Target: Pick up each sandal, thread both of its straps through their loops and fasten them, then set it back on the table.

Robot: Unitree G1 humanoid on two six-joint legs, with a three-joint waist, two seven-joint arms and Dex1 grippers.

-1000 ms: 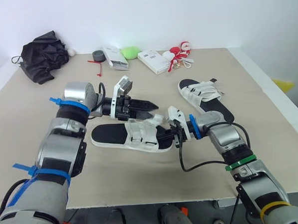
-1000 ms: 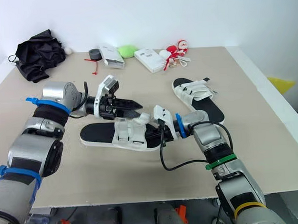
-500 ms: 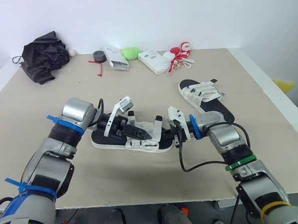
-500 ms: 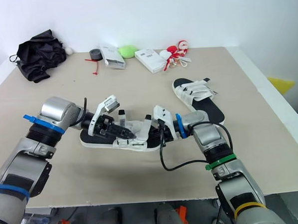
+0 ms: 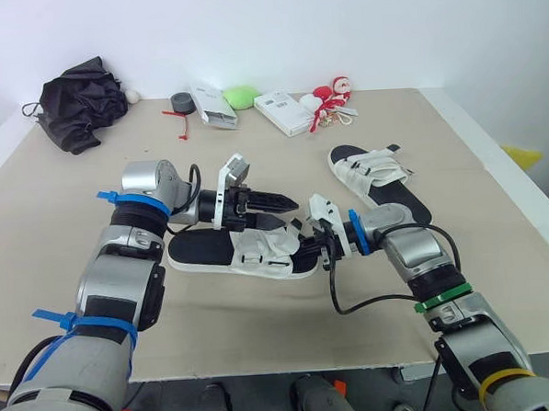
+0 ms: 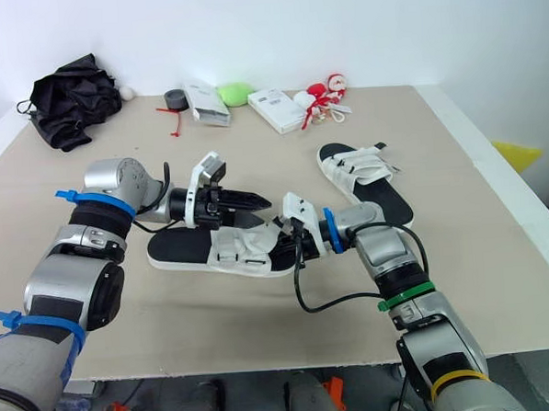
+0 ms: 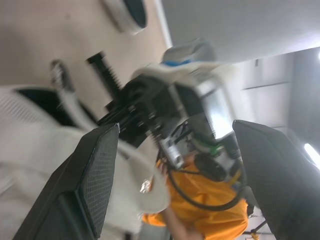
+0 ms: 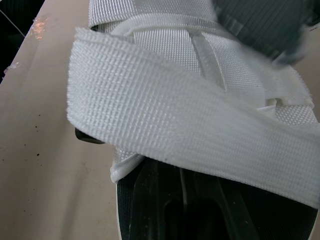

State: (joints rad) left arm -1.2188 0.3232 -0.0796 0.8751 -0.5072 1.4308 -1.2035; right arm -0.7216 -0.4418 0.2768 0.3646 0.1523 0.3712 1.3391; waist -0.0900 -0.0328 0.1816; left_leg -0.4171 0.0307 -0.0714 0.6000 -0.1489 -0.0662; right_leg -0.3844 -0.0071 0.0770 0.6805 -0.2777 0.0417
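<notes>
Lifts left gripper (image 5: 279, 203) clear of the near sandal (image 5: 212, 250), fingers apart and empty, just above its far edge. Keeps right gripper (image 5: 306, 243) at its right end, grip impossible to tell. Leaves one strap (image 8: 190, 130) loose, that sandal flat on the table (image 5: 263, 344), far sandal (image 5: 374, 177) waiting.

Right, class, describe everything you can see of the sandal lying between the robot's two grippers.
The sandal has a black footbed, a white sole and white woven straps, one strap crossing the others diagonally. It lies sole down on the beige table. The right gripper meets its strapped end; the left gripper, open, hangs just above the straps.
</notes>
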